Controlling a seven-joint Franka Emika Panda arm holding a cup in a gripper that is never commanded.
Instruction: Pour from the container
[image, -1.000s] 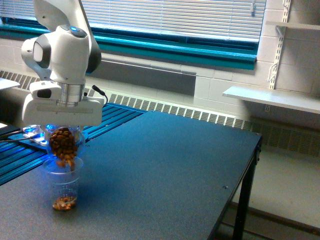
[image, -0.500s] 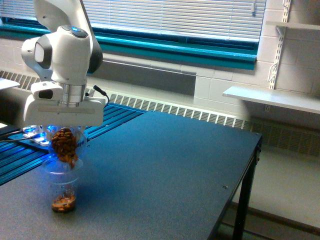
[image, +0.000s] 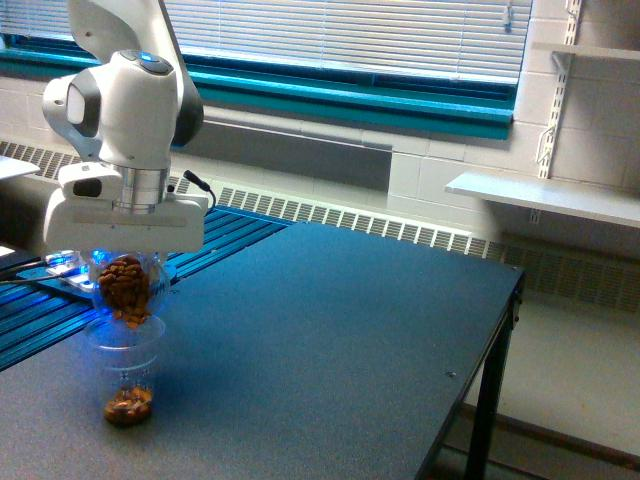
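In the exterior view my gripper (image: 126, 262) hangs at the left, shut on the container (image: 127, 287), a clear round jar full of brown nuts. The jar is turned mouth-down right over a taller clear ridged cup (image: 124, 372) that stands on the dark table (image: 330, 340). Its mouth sits at the cup's rim. A small heap of nuts (image: 128, 402) lies at the cup's bottom. The fingers are mostly hidden behind the jar and the gripper body.
A blue ribbed surface (image: 60, 310) lies behind the cup at the exterior view's left. The table's edge and leg (image: 488, 400) run along the right. A white shelf (image: 545, 195) hangs on the far wall.
Nuts have kept falling from the jar into the cup. The jar with the gripper shifted very slightly right and back left; the cup stayed put.
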